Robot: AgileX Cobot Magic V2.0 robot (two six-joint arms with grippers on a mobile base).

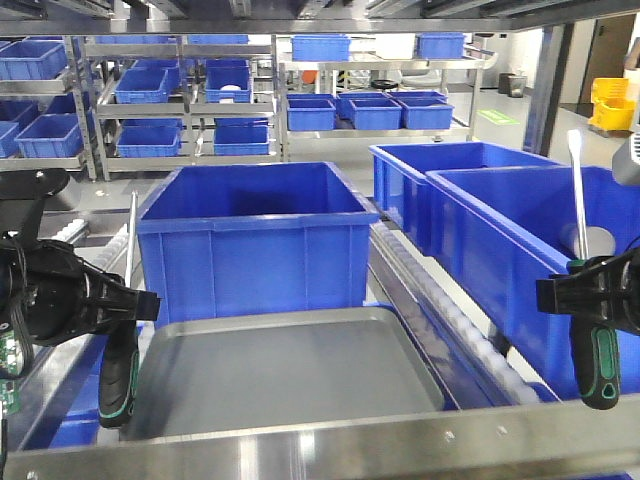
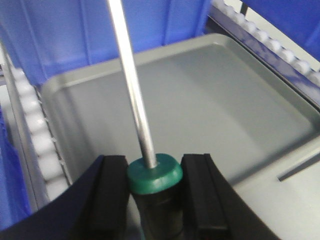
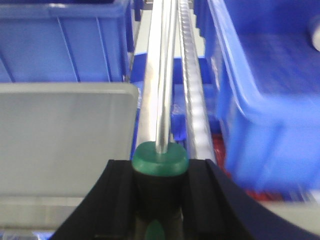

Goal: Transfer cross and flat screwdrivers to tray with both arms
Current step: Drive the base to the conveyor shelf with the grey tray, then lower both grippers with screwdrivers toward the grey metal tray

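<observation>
The grey tray (image 1: 290, 372) lies empty between my two arms. At its left edge my left gripper (image 1: 128, 306) is shut on a black-and-green screwdriver (image 1: 120, 375), handle down and slim shaft pointing up. In the left wrist view the pads (image 2: 112, 192) clamp the handle under its green cap (image 2: 154, 173), above the tray (image 2: 225, 100). To the right of the tray my right gripper (image 1: 585, 295) is shut on the flat screwdriver (image 1: 601, 365), also held upright with its widened tip on top. The right wrist view shows its cap (image 3: 160, 158) between the fingers, right of the tray (image 3: 60, 140).
A deep blue bin (image 1: 250, 240) stands directly behind the tray. Two more blue bins (image 1: 520, 240) sit on the right beyond a roller rail (image 1: 440, 305). A steel rail (image 1: 350, 440) runs along the front. Shelves with blue bins (image 1: 150, 100) fill the background.
</observation>
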